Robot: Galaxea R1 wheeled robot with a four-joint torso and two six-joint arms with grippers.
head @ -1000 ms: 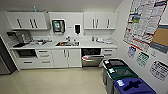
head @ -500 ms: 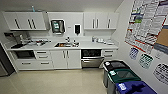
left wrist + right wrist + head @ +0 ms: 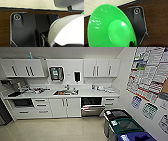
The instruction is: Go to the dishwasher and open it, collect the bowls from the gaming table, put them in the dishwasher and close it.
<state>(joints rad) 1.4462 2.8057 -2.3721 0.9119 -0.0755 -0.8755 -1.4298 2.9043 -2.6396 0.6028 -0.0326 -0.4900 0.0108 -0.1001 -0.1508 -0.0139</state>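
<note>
From the head camera I see the kitchenette ahead. The dishwasher [image 3: 92, 107] sits under the counter [image 3: 87, 93], right of the sink [image 3: 65, 92], its door [image 3: 93, 109] partly lowered with the dark inside showing above it. Bins [image 3: 125, 126] stand by the right wall. The right wrist camera shows a green bowl [image 3: 110, 28] close up; the left shows a white bowl [image 3: 67, 31], a green sliver at its edge. Each bowl appears held, but I cannot tell either gripper's finger state.
</note>
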